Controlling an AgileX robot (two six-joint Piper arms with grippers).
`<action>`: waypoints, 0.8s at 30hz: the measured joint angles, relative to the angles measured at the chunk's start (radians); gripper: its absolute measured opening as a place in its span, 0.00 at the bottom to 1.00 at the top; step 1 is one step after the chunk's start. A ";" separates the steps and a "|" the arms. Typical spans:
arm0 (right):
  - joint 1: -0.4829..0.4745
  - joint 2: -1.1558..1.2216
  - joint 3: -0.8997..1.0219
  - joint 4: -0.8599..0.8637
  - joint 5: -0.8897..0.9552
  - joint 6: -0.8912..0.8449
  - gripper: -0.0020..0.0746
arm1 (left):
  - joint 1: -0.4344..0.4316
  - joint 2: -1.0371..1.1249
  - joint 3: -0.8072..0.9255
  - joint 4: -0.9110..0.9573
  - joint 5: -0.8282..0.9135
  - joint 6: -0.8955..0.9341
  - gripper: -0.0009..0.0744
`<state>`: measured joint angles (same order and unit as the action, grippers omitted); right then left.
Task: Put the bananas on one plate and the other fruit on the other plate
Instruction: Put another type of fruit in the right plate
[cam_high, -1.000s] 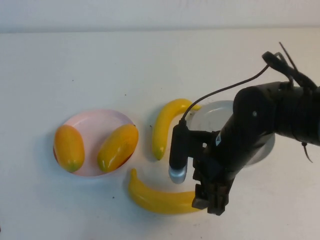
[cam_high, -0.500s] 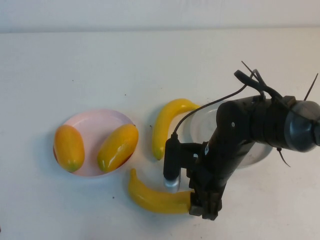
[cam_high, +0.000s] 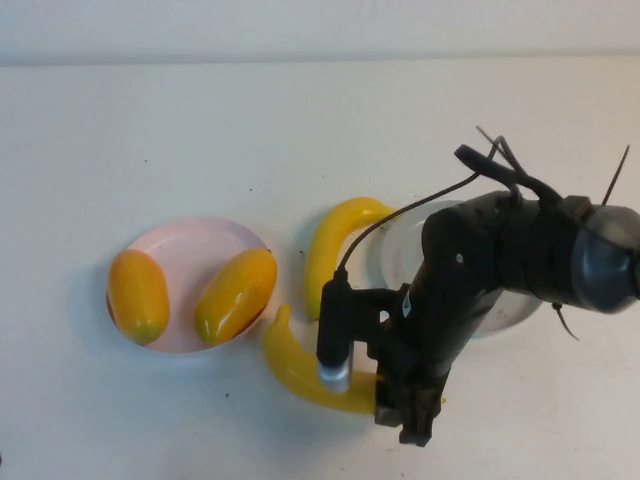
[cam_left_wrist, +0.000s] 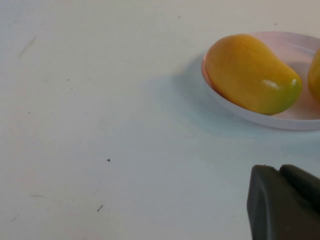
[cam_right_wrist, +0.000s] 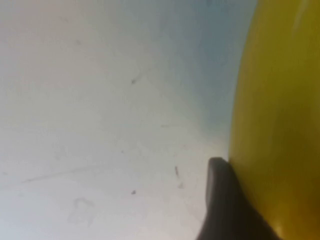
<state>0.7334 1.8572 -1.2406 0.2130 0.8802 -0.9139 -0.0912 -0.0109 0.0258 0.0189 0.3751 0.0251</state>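
Here, your right gripper (cam_high: 408, 412) low centre, clamped on the nearer glossy yellow banana (cam_high: 300, 365), second banana (cam_high: 330, 245) mid-frame beside grey-blue plate (cam_high: 515, 305), two mangoes (cam_high: 236, 294) on pink plate (cam_high: 190, 240) left, left gripper (cam_left_wrist: 285, 202) jaws indeterminate.

We count two bananas: the nearer banana (cam_high: 300, 368) lies on the tabletop (cam_high: 200, 140), and the farther banana (cam_high: 330, 245) curves between the two plates. We count two mango-like fruits, the left mango (cam_high: 137, 295) and the right mango (cam_high: 236, 293), both on the pink plate (cam_high: 190, 238). Plates number two: that pink one and the grey-blue plate (cam_high: 400, 240). We see two tools: the right tool (cam_high: 405, 415) at the nearer banana, and the left tool (cam_left_wrist: 285, 202) near the pink plate.
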 joint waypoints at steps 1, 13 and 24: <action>0.005 -0.027 0.000 -0.007 0.009 0.033 0.42 | 0.000 0.000 0.000 0.000 0.000 0.000 0.01; -0.096 -0.189 -0.001 -0.274 -0.029 0.844 0.42 | 0.000 0.000 0.000 0.000 0.000 0.000 0.01; -0.234 -0.066 -0.001 -0.346 -0.118 1.191 0.42 | 0.000 0.000 0.000 0.000 0.000 0.000 0.01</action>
<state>0.4994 1.7910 -1.2419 -0.1329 0.7625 0.2774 -0.0912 -0.0109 0.0258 0.0189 0.3751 0.0251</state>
